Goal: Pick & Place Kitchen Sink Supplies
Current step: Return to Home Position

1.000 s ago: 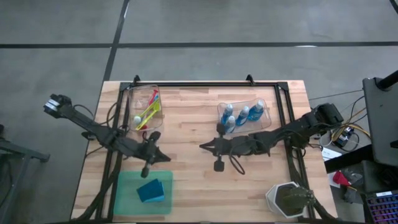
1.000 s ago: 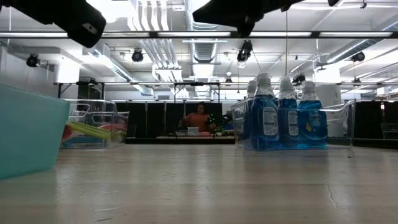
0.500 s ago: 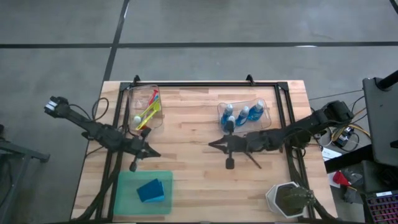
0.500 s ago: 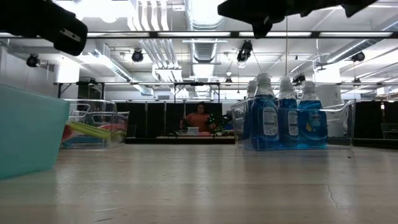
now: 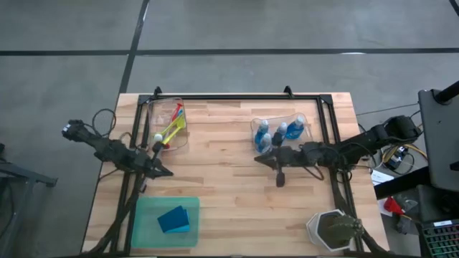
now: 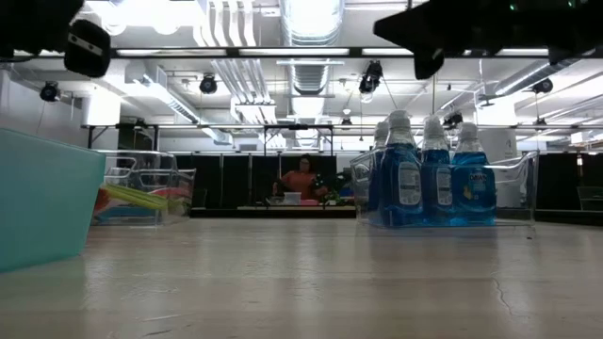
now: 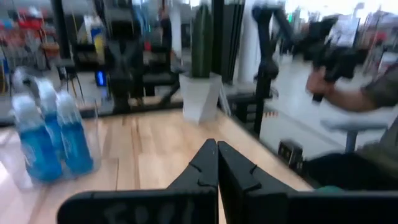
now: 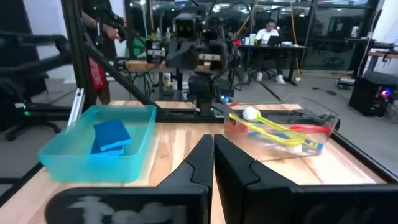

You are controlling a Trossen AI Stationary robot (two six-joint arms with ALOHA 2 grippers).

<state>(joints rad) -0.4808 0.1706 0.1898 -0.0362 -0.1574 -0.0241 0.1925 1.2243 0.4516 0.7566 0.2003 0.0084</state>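
Looks like an open robotics lab: exposed ceiling ducts, bare concrete floor, person seated at a distant desk.
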